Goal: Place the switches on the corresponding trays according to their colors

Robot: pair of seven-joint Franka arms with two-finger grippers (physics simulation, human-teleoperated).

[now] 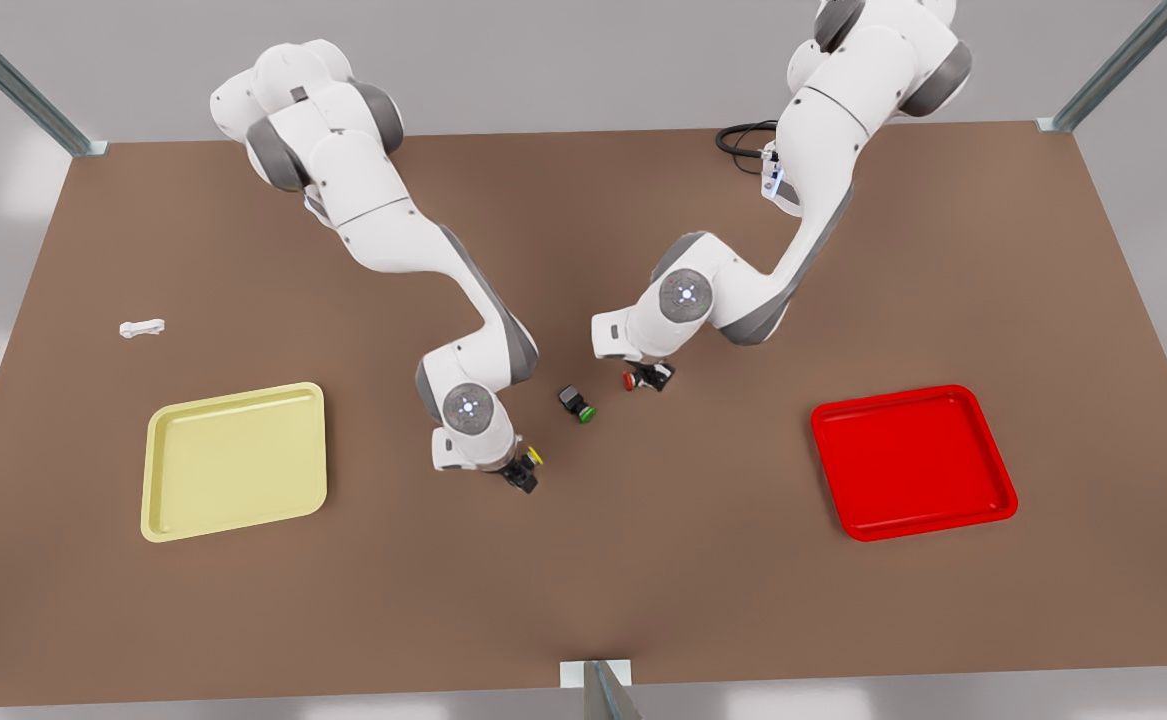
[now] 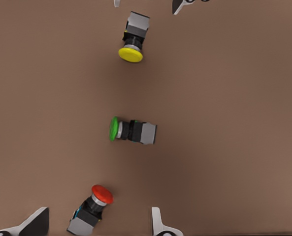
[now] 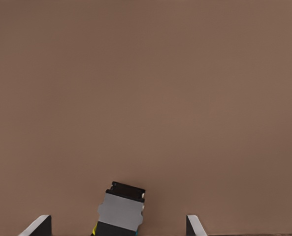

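Observation:
The red switch (image 1: 631, 380) (image 2: 94, 209) lies on its side on the brown table, between the spread fingers of my left gripper (image 1: 651, 376) (image 2: 97, 220), which is open and belongs to the arm on the front view's right. The yellow switch (image 1: 531, 460) (image 2: 132, 42) (image 3: 120, 211) lies between the fingers of my right gripper (image 1: 521, 472) (image 3: 118, 220), also open, on the arm at the front view's left. The pale yellow tray (image 1: 235, 462) sits at the front view's left, the red tray (image 1: 913, 462) at its right. Both are empty.
A green-capped switch (image 1: 578, 403) (image 2: 132, 131) lies on its side between the two grippers. A small white part (image 1: 141, 327) rests far off at the front view's left. A black cable (image 1: 743, 140) loops near the table's back edge.

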